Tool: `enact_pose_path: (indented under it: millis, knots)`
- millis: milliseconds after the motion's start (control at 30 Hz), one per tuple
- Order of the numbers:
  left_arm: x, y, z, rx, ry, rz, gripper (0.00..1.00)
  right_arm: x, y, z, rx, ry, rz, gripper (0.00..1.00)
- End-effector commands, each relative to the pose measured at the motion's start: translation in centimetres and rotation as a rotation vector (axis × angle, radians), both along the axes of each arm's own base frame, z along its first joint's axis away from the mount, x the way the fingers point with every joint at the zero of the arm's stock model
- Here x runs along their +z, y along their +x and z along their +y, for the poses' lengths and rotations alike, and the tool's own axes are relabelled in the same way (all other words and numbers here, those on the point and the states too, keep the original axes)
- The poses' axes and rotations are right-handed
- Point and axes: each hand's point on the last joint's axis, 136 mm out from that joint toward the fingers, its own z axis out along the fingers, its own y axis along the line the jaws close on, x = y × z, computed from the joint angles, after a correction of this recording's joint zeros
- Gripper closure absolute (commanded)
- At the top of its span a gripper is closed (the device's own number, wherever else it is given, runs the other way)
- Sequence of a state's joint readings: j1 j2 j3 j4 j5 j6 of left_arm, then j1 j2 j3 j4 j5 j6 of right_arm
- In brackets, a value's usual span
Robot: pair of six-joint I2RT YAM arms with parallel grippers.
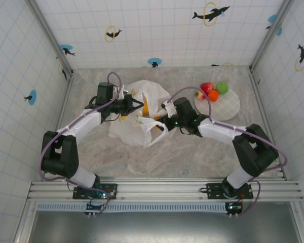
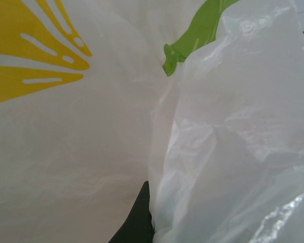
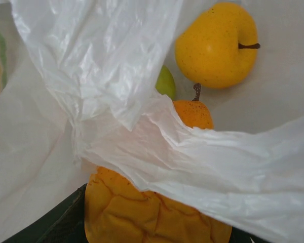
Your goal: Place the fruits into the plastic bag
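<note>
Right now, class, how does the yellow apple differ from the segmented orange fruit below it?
The yellow apple is smooth and shows a stem; the segmented orange fruit is ridged, with none visible. The apple lies uncovered; the orange fruit is partly under the plastic bag. Both are rounded.

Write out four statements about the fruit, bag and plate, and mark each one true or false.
1. An orange sits on the plate. True.
2. The bag lies on the plate. False: it lies beside the plate.
3. The left fingers pinch the bag. True.
4. The right fingers are empty. False: they hold a peeled orange.
</note>
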State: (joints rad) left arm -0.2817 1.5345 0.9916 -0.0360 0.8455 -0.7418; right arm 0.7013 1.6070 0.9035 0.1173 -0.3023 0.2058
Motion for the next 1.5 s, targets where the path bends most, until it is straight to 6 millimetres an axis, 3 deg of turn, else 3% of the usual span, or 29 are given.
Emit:
enact_pose_path:
  millis: [0, 200, 433, 567, 767, 967, 1133, 1467]
  knots:
    - [0.3, -0.5, -0.5, -0.021, -0.019, 0.001, 1.00, 2.4, 1.9, 2.2, -0.052, 0.079, -0.073, 0.41]
    - [1.5, -0.6, -1.0, -0.038, -0.051, -0.008, 1.00, 3.0, 4.4, 2.5, -0.254, 0.174, -0.039, 0.40]
    - [2.9, -0.4, -1.5, -0.050, -0.094, -0.011, 1.00, 3.8, 4.5, 4.8, -0.331, 0.287, -0.003, 0.37]
    - [2.9, -0.5, -1.6, -0.054, -0.096, -0.009, 1.00, 3.0, 4.8, 5.6, -0.383, 0.316, 0.062, 0.35]
    - [4.2, -0.5, -1.7, -0.056, -0.106, -0.035, 1.00, 2.1, 4.4, 8.3, -0.329, 0.404, 0.188, 0.34]
    - [3.9, -0.7, -1.6, -0.059, -0.106, -0.028, 1.00, 1.4, 3.9, 10.5, -0.283, 0.435, 0.265, 0.29]
    - [3.8, -0.8, -1.7, -0.062, -0.104, -0.031, 1.00, 1.1, 3.8, 10.6, -0.279, 0.430, 0.283, 0.20]
    - [3.3, -0.8, -1.7, -0.065, -0.100, -0.022, 1.00, 1.2, 3.7, 10.3, -0.262, 0.432, 0.293, 0.14]
